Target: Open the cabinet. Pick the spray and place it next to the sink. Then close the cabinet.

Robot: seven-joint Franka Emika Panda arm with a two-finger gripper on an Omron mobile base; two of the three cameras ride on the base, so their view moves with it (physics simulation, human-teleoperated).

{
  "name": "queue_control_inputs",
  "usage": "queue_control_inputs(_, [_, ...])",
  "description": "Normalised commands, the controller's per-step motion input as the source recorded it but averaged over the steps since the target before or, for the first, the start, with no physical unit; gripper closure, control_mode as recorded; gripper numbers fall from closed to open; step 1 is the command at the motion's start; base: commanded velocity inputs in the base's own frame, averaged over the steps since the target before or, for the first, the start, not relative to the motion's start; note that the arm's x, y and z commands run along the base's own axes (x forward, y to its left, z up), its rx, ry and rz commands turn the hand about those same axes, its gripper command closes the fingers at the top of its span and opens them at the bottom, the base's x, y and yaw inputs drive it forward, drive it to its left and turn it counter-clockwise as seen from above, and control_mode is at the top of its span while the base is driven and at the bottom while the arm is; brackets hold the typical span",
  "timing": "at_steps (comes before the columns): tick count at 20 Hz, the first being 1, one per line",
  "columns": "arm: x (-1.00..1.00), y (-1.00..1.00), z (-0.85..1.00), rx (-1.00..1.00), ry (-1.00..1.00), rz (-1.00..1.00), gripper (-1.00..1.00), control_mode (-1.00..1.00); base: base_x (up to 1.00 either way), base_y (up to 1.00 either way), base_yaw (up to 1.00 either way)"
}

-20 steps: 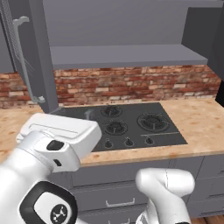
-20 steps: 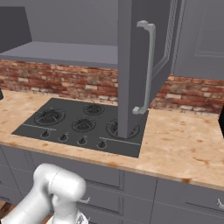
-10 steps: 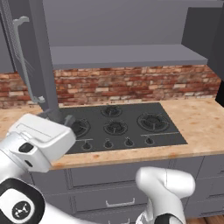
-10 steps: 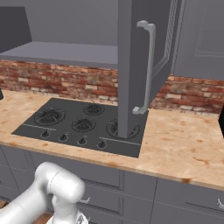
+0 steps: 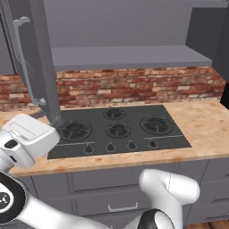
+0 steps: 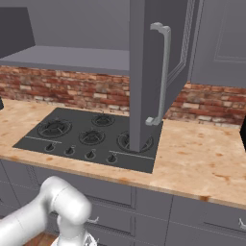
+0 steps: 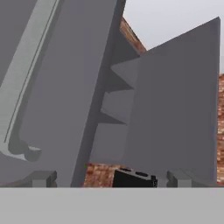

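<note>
While the cabinet door stands swung out over the counter, its long silver handle runs upright down its face, above the right burner of the black cooktop. In the left base view the other door sits at the far left, edge-on, with the handle on its left side. Behind the cooktop runs a red brick wall, and grey drawers line the front below the counter. The gripper has its fingers spread wide with nothing between them; the two grey fingertips rise at the bottom of the hand view. That view looks up past the door's handle into the open cabinet, where bare grey shelves step back. I cannot tell where the spray is.
</note>
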Motion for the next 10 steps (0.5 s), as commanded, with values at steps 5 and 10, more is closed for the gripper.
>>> queue_control_inputs(5, [0.34,0.38,-0.09,0.0,0.0,-0.05,-1.0,-1.0,0.0,0.0,0.0])
queue_control_inputs(10, [0.43,0.36,-0.1,0.0,0.0,-0.04,-1.0,-1.0,0.0,0.0,0.0])
